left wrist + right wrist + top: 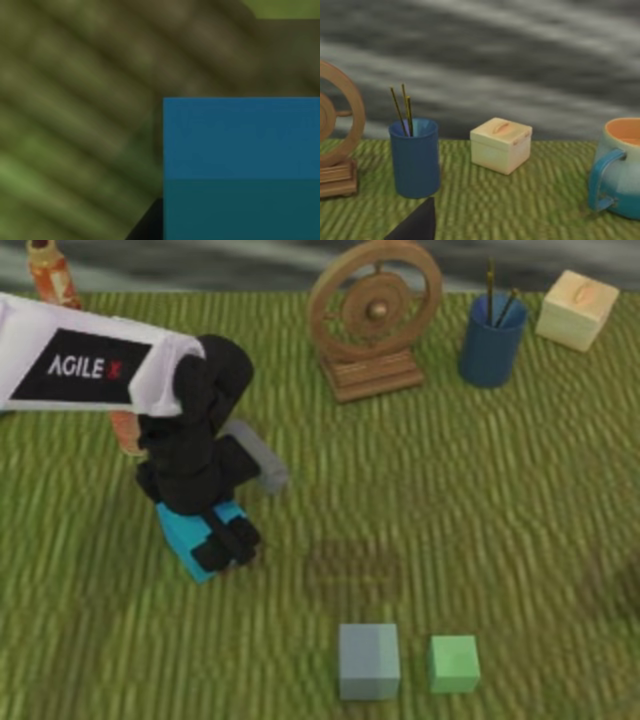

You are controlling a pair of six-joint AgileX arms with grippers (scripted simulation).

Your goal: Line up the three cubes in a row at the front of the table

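Left gripper (pixel 228 543): black, at the table's (pixel 520 500) left half, down over the cyan-blue cube (pixel 183 532). Fingers sit on that cube's right part; whether they pinch it cannot be told. The left wrist view shows the cube (pixel 240 165) close up, filling the lower right, striped green surface beside it.

Left arm (pixel 80 365): white casing, black panel reading "AGILE X" in white with a red mark.

Grey-blue cube (pixel 368 661): forward and to the right of the left gripper, near the front edge.

Green cube (pixel 454 663): just beside the grey-blue cube, on its far side from the gripper, a narrow gap between them.

Wooden wheel ornament (pixel 372 315): behind and right of the gripper, at the back of the table.

Blue cup (pixel 491 340): further right, holding thin sticks (pixel 497 288).

Cream box (pixel 576 308): far back right corner, orange mark on its lid.

Right gripper: not seen from above. Its wrist view shows the blue cup (pixel 414 157), cream box (pixel 501 145) and a pale blue mug (pixel 620 167).
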